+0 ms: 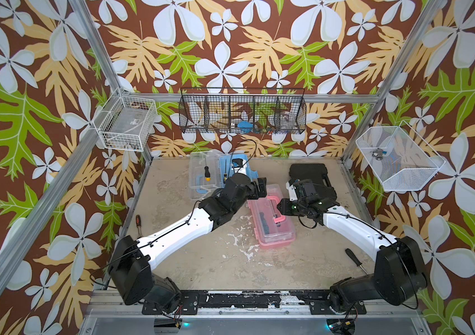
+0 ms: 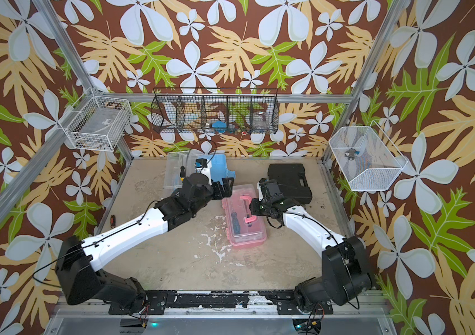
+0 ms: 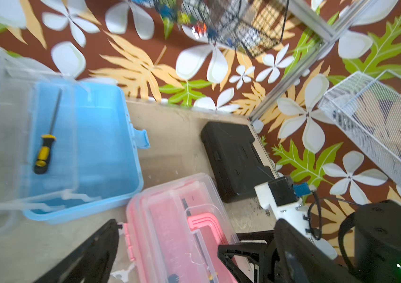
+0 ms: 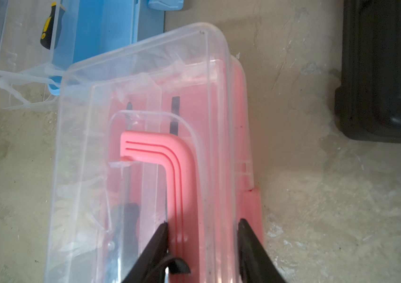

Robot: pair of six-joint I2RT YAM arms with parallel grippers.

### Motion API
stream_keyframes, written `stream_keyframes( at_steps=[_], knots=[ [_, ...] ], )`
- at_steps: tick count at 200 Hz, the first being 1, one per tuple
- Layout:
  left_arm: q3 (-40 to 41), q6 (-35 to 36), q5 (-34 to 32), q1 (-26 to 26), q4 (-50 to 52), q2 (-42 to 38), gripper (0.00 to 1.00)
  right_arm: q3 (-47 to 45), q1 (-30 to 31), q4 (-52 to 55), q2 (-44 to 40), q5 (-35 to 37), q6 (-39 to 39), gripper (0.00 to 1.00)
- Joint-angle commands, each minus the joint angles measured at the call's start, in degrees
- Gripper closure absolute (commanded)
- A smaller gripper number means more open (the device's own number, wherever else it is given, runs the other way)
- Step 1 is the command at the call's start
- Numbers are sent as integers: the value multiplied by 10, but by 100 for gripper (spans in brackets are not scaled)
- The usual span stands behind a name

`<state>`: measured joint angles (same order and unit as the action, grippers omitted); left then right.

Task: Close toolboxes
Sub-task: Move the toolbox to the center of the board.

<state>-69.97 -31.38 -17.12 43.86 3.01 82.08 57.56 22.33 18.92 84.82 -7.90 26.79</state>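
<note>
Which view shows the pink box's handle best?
Right wrist: the handle fills the frame, sharp, ridges visible, with the right end effector straddling it. Both top views show it small and partly hidden by that end effector. Left wrist shows only part of it, blurred.

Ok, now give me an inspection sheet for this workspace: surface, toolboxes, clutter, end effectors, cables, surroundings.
surface: worn beige tabletop, white scuffs.
job's things: pink toolbox lid down, latch unclear; blue toolbox open, yellow-black screwdriver in its clear half.
clutter: black case; reddish-handled screwdriver at the left edge; black screwdriver by the right arm.
grippers: left end effector open, empty; right end effector jaws apart astride the pink handle.
cables: black cable arcs above the left wrist; others run along both arms.
surroundings: floral walls, metal frame, white wire basket, black wire rack, white mesh basket.
</note>
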Motion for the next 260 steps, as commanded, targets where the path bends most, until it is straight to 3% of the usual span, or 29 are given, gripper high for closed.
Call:
stream_keyframes(
  at_steps=[1,52,113,138,151,173,197,219,260],
  knots=[
    [21,42,-11,-35,47,-50,0,23,-12,20,38,53,-5,65],
    [103,44,31,-144,72,-132,0,104,-37,5,115,67,-18,70],
    [144,45,140,-329,67,-126,0,233,-71,2,217,63,-79,71],
    [139,40,151,-365,49,-94,0,303,-71,30,258,63,-103,71],
    [137,40,153,-377,43,-77,0,313,-72,35,250,71,-108,65],
    [141,32,150,-405,38,-51,0,316,-73,39,211,64,-117,38],
    [164,-4,169,-460,17,-44,1,326,-73,57,163,44,-128,24],
    [185,-39,212,-505,-11,-23,9,321,-73,70,125,11,-131,20],
    [188,-61,301,-505,-54,83,25,253,-71,52,69,-59,-116,22]
  ],
)
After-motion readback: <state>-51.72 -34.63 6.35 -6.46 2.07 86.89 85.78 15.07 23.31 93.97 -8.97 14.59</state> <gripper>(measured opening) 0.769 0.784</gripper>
